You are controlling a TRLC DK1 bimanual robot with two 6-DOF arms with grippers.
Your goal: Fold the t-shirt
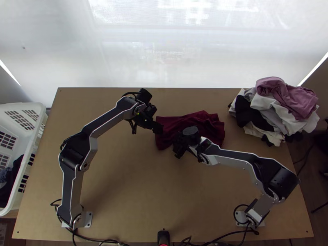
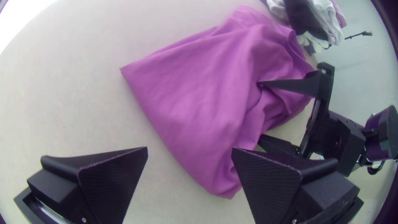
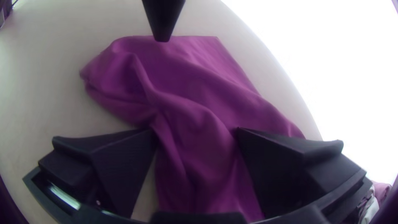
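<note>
The likeliest trouble is coming from the creases: the dark red t-shirt point(image 1: 205, 121) is lying crumpled around the middle of the top view, a little above centre, with a flatter part toward its left side and loose ridges elsewhere, so a pinch could be catching a bunch of layers or only the uppermost one and setting a crooked fold. The right gripper point(image 3: 195, 130) is standing open over the cloth, a rumpled ridge running between its parted fingers, and closing there could be deepening that bunch. The left gripper point(image 1: 158, 128) is also standing open, by the shirt's left edge in the top view; being set a touch wide of the cloth, it could be missing the edge. With both grippers sitting this near each other, a hasty inward move could be knocking them together or dragging the shirt askew. The light wooden table point(image 1: 135, 184) is spreading bare around the cloth, a heap of mixed clothes point(image 1: 283, 108) is resting at the upper right, a white basket point(image 1: 39, 107) is standing at the left edge, and a pale, bright backdrop point(image 1: 164, 61) is filling the top.
</note>
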